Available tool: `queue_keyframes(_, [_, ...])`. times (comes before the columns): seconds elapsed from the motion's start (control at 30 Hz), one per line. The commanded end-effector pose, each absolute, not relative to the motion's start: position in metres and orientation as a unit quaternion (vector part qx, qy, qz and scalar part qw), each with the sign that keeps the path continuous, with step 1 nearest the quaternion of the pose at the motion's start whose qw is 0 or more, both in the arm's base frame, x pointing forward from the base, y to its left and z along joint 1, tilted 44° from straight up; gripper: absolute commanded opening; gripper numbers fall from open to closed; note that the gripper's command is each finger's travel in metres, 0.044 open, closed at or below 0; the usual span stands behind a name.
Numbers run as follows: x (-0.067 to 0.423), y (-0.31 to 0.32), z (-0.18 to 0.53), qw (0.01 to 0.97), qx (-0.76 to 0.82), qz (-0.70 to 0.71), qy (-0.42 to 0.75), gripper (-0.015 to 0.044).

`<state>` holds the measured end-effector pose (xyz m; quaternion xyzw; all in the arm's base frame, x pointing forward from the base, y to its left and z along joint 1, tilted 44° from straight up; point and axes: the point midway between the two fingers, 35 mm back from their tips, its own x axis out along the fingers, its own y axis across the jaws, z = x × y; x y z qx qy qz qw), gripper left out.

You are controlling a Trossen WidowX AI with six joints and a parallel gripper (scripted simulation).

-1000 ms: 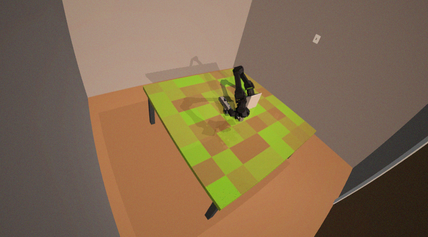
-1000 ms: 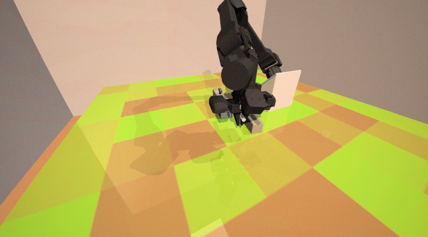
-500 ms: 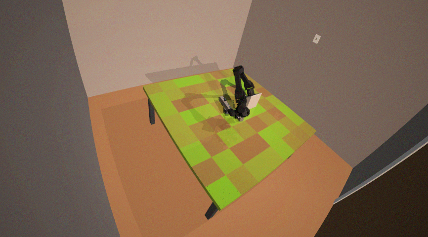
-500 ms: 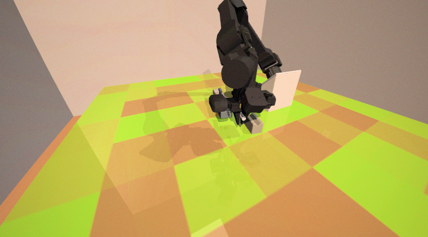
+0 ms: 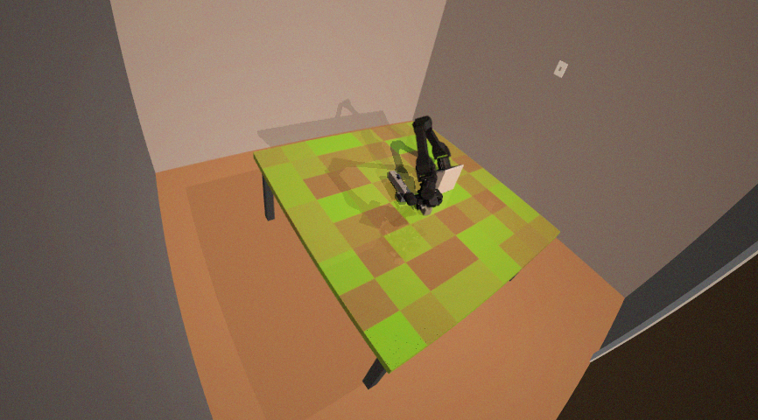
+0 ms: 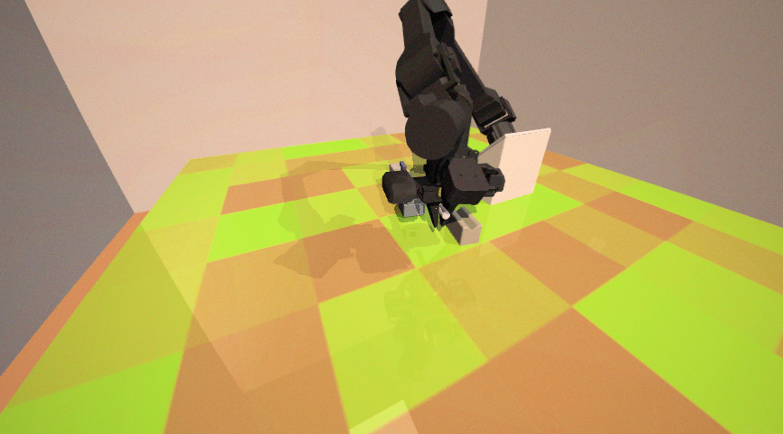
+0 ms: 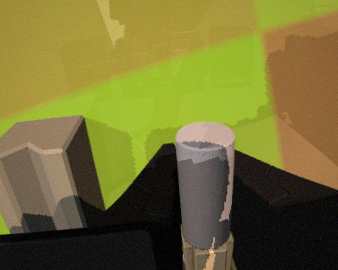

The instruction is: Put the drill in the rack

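Observation:
My gripper (image 6: 439,217) (image 7: 187,153) is shut on the drill, a grey cylinder (image 7: 204,185) (image 6: 444,212) with a pale end and a brass-coloured section below it in the wrist view. The drill is held low over the table, beside the rack. The rack (image 6: 468,231) (image 7: 29,175) is a beige block with a V-shaped groove; it stands left of the drill in the wrist view and right of it in the exterior view. A long grey fixture (image 5: 396,180) (image 6: 412,209) stands on the gripper's other side, partly hidden by the arm. The key cannot be made out clearly.
A pale upright panel (image 5: 448,178) (image 6: 522,167) stands behind the rack and close to the arm. The table (image 5: 441,264) (image 6: 519,360) has a green and brown chequered top. The arm hides part of the area around the fixture in the top and exterior views.

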<state>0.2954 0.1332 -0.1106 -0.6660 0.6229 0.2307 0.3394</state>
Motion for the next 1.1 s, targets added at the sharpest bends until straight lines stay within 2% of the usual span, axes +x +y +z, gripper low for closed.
queue_keyframes(0.0, [0.2961,0.1357,-0.1084,0.343,-0.665,0.231,0.622,0.0])
queue_keyframes(1.07, [0.2969,0.1406,-0.1035,0.343,-0.665,0.231,0.622,0.0])
